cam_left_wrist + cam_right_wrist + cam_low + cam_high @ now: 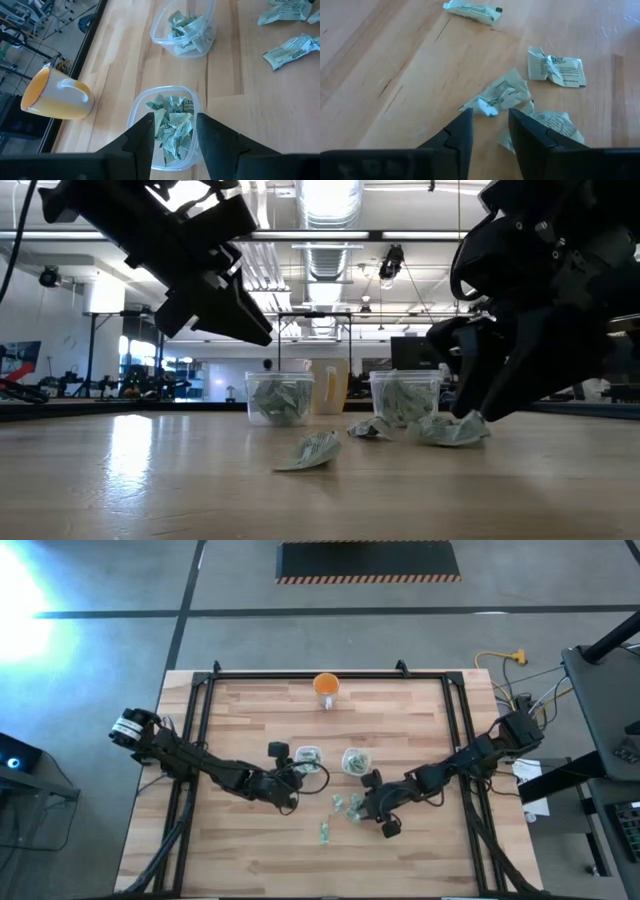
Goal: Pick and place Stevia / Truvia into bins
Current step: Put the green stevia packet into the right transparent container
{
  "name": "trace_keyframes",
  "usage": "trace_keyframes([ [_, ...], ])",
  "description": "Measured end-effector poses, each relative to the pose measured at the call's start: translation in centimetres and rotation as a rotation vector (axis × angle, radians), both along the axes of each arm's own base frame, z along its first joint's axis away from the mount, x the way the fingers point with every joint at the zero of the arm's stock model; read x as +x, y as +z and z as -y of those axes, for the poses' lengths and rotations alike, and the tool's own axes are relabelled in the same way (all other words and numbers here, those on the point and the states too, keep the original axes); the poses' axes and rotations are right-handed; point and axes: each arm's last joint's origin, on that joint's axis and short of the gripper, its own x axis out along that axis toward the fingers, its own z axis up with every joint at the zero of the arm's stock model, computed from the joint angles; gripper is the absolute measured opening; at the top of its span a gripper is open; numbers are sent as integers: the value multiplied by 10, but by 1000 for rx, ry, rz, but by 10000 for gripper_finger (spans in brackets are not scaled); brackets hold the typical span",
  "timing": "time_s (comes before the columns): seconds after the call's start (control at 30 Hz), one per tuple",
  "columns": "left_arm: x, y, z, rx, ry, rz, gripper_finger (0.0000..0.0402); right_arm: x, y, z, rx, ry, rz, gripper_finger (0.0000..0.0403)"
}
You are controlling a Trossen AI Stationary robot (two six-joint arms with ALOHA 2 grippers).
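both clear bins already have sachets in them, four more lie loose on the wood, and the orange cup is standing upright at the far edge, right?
Right: the orange cup stands upright at the far edge. The rest holds: both bins hold sachets, and four more lie loose on the wood.

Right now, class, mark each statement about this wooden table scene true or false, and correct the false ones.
1. Both clear plastic bins hold green-and-white paper sachets. True.
2. The orange cup stands upright. True.
3. The left pincer hangs over a bin with fingers apart and nothing between them. True.
4. No sachets remain on the wood. False: several loose sachets lie near the right pincer.
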Motion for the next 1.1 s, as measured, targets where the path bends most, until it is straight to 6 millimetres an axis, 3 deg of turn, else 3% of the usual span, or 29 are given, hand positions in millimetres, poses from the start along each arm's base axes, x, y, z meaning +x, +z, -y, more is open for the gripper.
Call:
trace_keyframes([
  [0.23,0,0,0,0,-2,0,130,1,-1,0,1,4,11,167],
  [0.47,0,0,0,-1,-2,0,130,6,-6,-2,-15,19,10,180],
  [1.1,-1,-1,0,1,-2,-4,130,10,-4,-4,-45,63,22,105],
])
